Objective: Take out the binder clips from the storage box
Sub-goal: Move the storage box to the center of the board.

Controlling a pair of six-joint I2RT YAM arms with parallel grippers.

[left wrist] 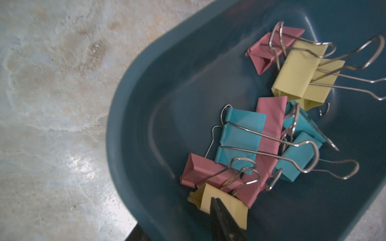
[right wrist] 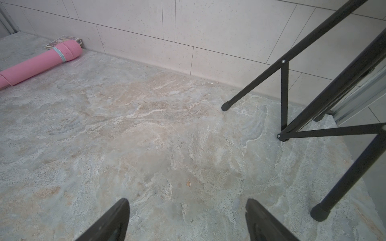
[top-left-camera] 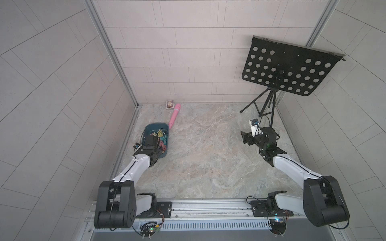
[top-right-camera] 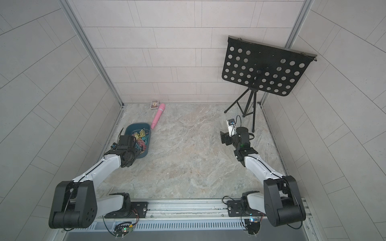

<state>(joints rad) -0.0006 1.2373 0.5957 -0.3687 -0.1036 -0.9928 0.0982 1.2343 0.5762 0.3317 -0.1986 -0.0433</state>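
1. Many binder clips lie in a heap inside the storage box. In both top views the box sits on the left side of the table, close to the wall. I see no clips out on the table.
2. Each clip is likely light and hard, made of folded metal. The smooth sides may slip. The wire loops hook into each other, so one clip may drag others along. A good spot to pinch is the flat folded body, or a loop that sticks up.
3. The clips are pink, yellow and blue, each with thin shiny wire loops.
4. The left gripper is at the rim of the box. One dark finger lies against a yellow clip at the edge of the heap. I cannot tell how wide the pincer is, or if it has the clip.
5. A pink stick lies just beside the box, not in it.
6. The right gripper hangs over bare table on the right, near a black music stand. Its two fingers are wide apart with nothing between them.
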